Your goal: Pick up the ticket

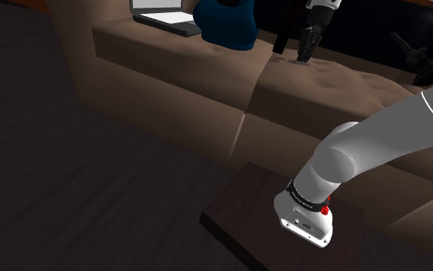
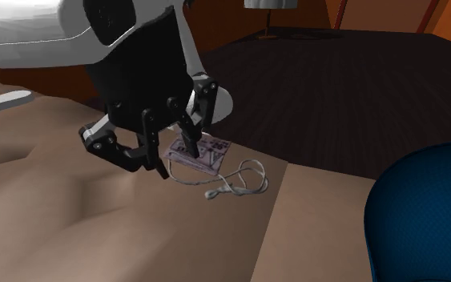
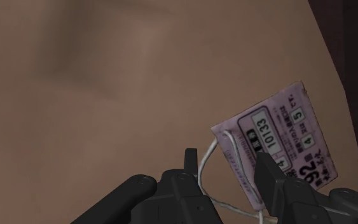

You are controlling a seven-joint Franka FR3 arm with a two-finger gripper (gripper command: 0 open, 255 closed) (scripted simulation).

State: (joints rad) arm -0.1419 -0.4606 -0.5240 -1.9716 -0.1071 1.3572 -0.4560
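- Hovering low over the brown sofa seat, the black gripper had its two fingers spread apart, clamped on nothing.
- On that seat, close to its edge beside the dark floor, lay the pale purple ticket, flat and printed with black numbers.
- One fingertip stood above the ticket's corner, the other above bare seat; I couldn't tell whether either touched.
- A white string looped from the ticket across the seat.
- A dark blue rounded object sat farther along the seat.
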